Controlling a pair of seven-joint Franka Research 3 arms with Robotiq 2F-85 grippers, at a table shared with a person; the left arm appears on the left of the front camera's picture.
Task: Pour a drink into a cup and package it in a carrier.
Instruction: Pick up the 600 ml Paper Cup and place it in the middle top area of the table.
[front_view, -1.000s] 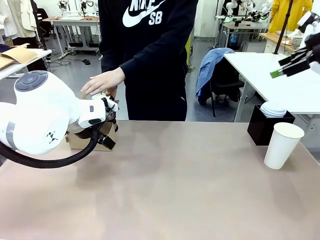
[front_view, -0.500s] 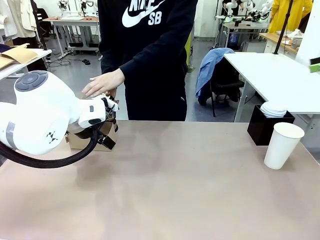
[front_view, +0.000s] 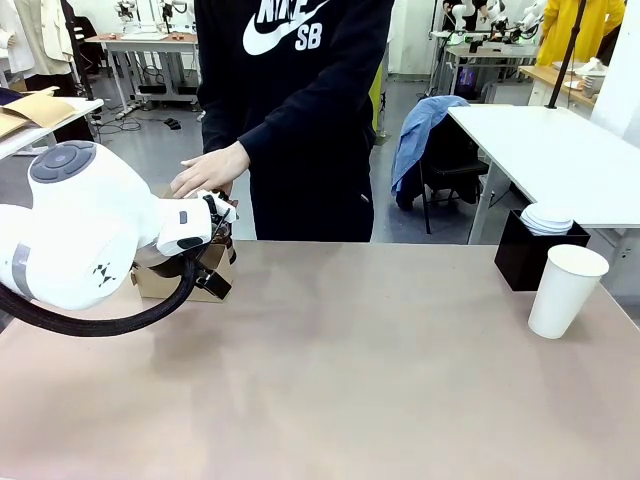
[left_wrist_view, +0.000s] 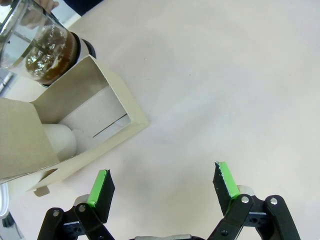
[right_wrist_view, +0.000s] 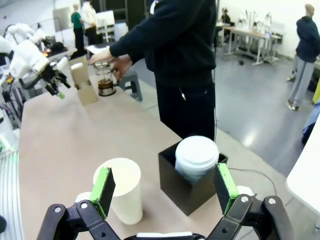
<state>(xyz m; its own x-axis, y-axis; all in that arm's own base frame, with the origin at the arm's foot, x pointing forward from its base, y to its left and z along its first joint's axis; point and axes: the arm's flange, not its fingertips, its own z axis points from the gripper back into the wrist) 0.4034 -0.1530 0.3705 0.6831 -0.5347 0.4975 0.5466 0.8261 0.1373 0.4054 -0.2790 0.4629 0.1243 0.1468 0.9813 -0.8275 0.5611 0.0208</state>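
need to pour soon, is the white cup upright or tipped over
Upright: the cup stands on its narrow base on the table, rim up, beside the black box.

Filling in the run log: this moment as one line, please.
left gripper: open, near carrier | right gripper: open, facing cup | jug: by carrier, person's hand over it

Matt paper cup (front_view: 566, 290), cardbd carrier (left_wrist_view: 82, 85)
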